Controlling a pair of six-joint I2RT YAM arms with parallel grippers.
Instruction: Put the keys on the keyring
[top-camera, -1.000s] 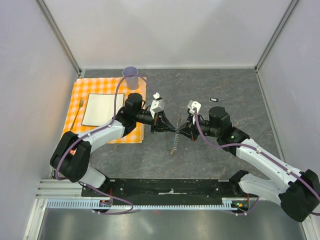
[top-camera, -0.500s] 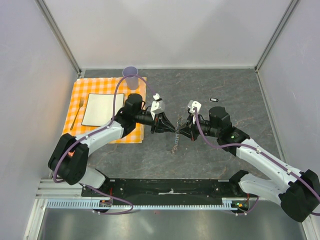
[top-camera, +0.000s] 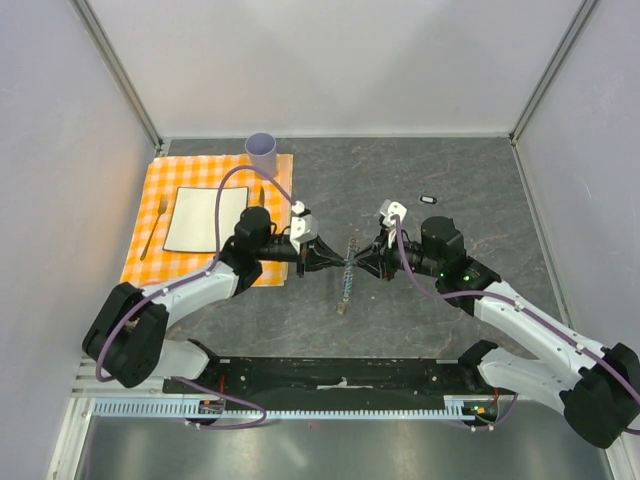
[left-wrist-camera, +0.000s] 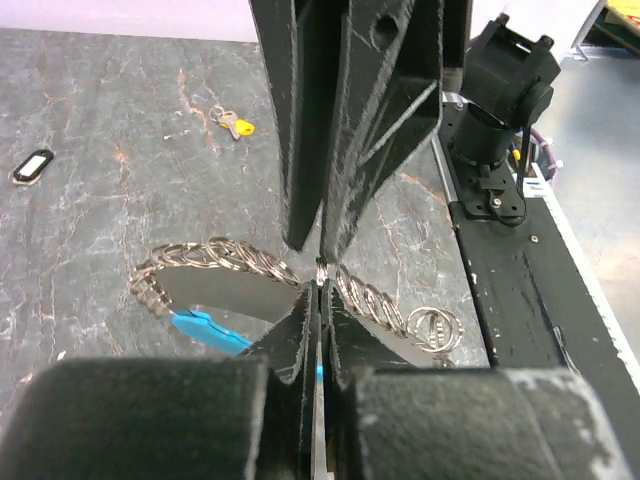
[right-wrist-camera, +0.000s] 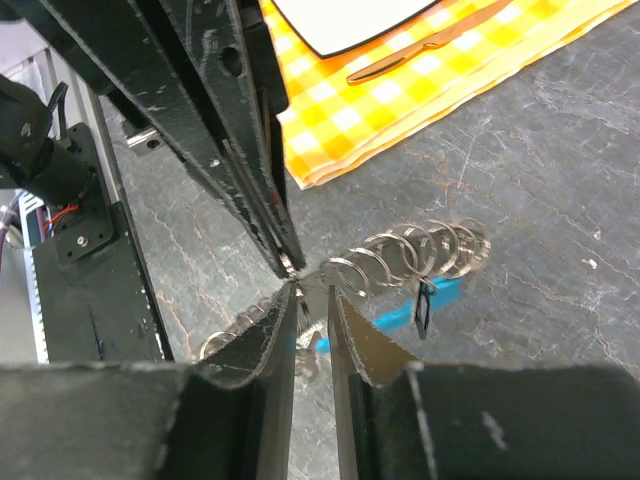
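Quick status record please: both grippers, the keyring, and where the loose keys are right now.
left gripper: shut on one link of the keyring
right gripper: open a little, fingertips either side of the chain, right beside the left gripper's pinch
keyring: chain loop with a blue section, between the two grippers
yellow key: loose on the table, apart from the ring
black key: white centre, loose on the table, apart from the ring

Jaws of left gripper (left-wrist-camera: 321, 292) pinching keyring (left-wrist-camera: 215, 256) chain, blue section just beside, yellow key (left-wrist-camera: 243, 128) well apart
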